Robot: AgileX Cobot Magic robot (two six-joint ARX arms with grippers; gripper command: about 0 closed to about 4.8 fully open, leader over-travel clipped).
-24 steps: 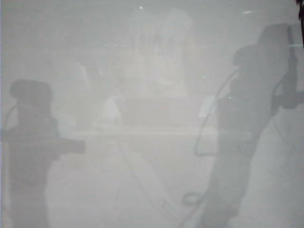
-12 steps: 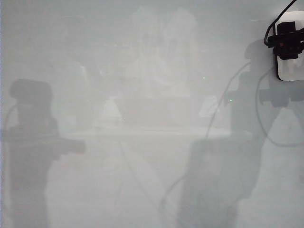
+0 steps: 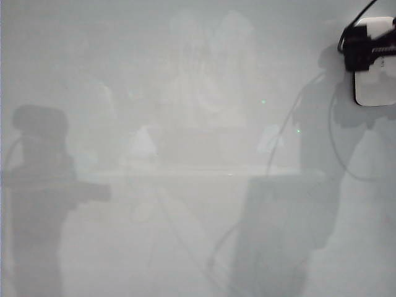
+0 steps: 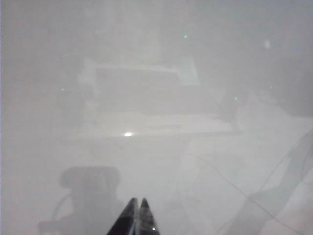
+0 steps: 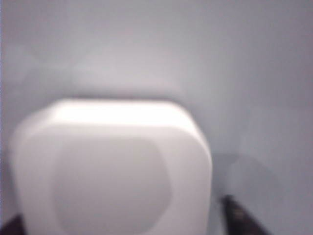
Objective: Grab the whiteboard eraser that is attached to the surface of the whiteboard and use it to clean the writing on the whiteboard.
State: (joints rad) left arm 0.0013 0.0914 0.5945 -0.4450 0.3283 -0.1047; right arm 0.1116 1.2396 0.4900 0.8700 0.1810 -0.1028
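Right gripper (image 5: 122, 220) open astride whiteboard eraser (image 5: 112, 171), left gripper (image 4: 137, 215) closed

Legible text: none in any view.

Whiteboard (image 3: 185, 124): no writing can be made out on its surface; only shadows and reflections show.

Eraser (image 3: 375, 83), at the whiteboard's upper right corner: a small dark mark near its edge in the exterior view, too small to read. In the right wrist view its face is blurred and bears no readable label.
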